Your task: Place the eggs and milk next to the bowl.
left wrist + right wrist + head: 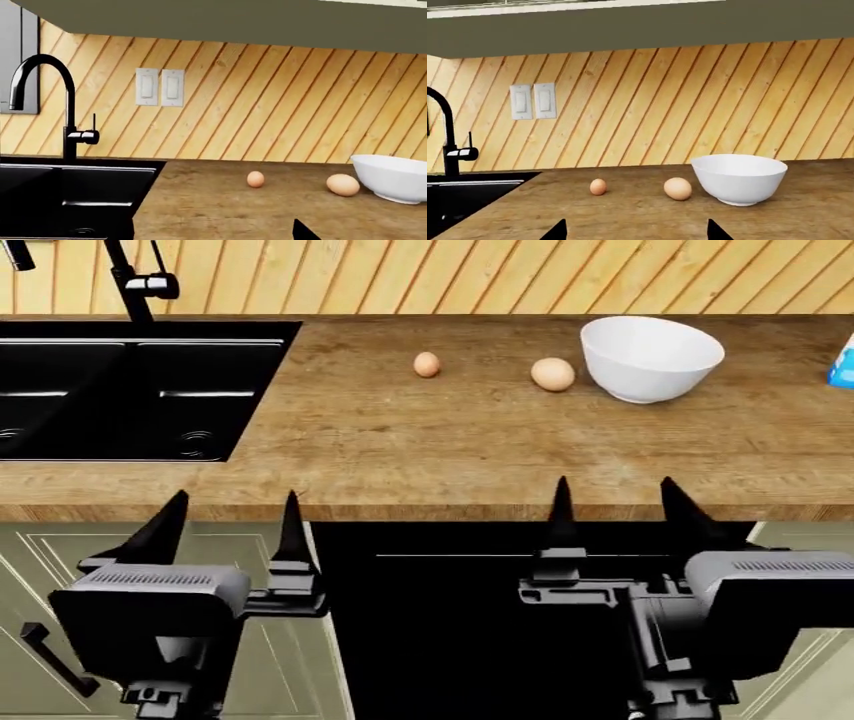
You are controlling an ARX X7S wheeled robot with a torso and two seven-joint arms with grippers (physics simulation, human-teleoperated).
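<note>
Two tan eggs lie on the wooden counter: the smaller egg point(426, 364) point(255, 179) point(598, 187) further from the bowl, the bigger egg point(553, 373) point(343, 184) point(677, 188) just beside it. The white bowl point(651, 357) point(393, 177) point(739, 178) stands near the back. Only a blue-and-white sliver of the milk point(842, 364) shows at the head view's right edge. My left gripper point(230, 525) and right gripper point(617, 510) hover open at the counter's front edge, far from the eggs, nothing between their fingers.
A black sink point(127, 380) with a black faucet point(134, 280) fills the counter's left end. A slanted-plank wall with light switches point(160, 87) backs the counter, and a cabinet hangs overhead. A dark appliance front point(441, 620) sits below the counter edge.
</note>
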